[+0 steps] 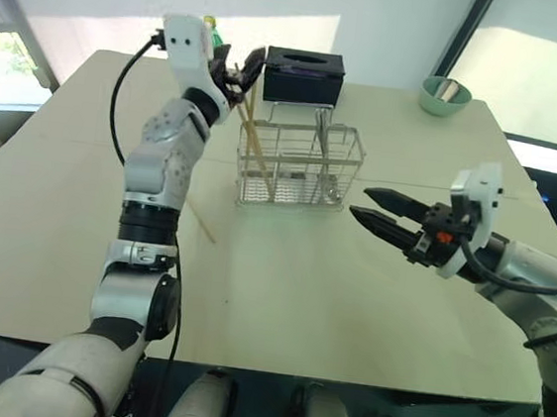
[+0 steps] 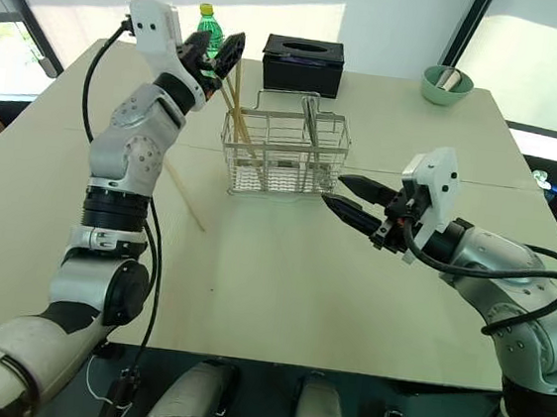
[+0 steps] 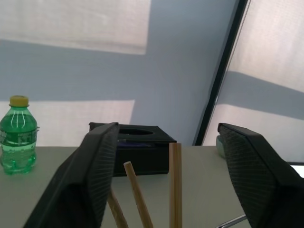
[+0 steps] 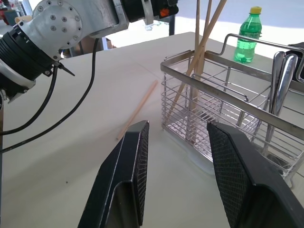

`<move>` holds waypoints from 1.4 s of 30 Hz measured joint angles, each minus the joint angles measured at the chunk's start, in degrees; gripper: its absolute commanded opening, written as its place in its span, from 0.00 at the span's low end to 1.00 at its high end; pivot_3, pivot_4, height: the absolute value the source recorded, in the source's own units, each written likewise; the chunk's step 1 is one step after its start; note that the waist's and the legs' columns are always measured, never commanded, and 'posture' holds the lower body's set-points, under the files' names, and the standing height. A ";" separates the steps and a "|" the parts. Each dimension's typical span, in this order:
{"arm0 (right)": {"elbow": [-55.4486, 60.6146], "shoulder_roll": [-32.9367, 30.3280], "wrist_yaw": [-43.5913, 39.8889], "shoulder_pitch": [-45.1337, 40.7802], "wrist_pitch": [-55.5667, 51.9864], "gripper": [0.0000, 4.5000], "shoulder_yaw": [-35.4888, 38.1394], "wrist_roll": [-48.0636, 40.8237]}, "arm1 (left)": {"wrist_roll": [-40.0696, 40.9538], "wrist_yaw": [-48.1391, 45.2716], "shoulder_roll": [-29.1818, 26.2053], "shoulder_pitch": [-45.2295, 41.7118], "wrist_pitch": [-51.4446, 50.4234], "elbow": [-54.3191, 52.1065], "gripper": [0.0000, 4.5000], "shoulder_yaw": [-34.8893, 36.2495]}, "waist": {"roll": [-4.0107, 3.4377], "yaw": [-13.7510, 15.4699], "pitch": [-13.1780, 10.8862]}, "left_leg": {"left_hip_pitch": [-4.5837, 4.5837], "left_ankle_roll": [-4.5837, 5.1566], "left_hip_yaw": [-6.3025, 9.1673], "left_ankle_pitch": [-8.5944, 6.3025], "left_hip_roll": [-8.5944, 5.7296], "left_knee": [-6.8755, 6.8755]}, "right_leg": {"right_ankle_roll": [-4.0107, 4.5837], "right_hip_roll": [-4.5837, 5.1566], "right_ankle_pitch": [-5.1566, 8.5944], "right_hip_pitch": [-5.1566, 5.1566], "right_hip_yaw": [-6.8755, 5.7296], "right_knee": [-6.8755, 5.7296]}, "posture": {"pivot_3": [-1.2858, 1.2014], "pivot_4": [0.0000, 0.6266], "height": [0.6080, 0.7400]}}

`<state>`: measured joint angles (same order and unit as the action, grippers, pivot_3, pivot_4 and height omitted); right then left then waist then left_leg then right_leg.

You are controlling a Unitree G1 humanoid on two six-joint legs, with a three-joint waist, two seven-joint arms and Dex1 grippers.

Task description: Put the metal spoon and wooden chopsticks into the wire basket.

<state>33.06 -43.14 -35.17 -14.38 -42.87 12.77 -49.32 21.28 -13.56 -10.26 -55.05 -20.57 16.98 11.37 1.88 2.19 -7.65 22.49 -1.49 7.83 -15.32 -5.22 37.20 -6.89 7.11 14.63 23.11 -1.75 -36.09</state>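
The wire basket (image 1: 349, 166) stands at the table's middle. Three wooden chopsticks (image 2: 237, 115) lean upright in its left compartment. Their tops (image 3: 175, 185) rise between the spread fingers of my left gripper (image 2: 224, 58), which is open above them and does not touch them. Another chopstick (image 1: 200, 222) lies flat on the table to the left of the basket. The metal spoon (image 4: 279, 85) stands handle-up in the right compartment, beside a second metal handle. My right gripper (image 1: 359, 201) hovers open and empty just right of the basket's front corner.
A black tissue box (image 1: 303, 77) sits right behind the basket. A green bottle (image 2: 209, 27) stands at the far left of the table (image 1: 348, 305), a pale green bowl (image 1: 445, 95) at the far right corner.
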 measured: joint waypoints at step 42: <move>-0.79 2.47 -1.48 -1.89 0.67 0.44 -4.41 2.85 | 0.66 46.88 -4.72 -8.83 -32.03 31.74 0.87 22.91 | 0.01 0.04 0.10 | -0.06 -0.16 0.01 0.06 0.01 -0.02 | -0.02 -0.01 0.00 0.05 0.02 -0.12 | 0.52 0.24 0.40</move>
<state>32.26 -40.67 -36.65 -16.27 -42.20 8.36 -46.47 21.94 33.32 -14.98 -63.88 -52.60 48.73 34.28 1.89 2.24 -7.55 22.43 -1.65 7.84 -15.26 -5.22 37.18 -6.90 7.09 14.62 23.16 -1.73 -36.21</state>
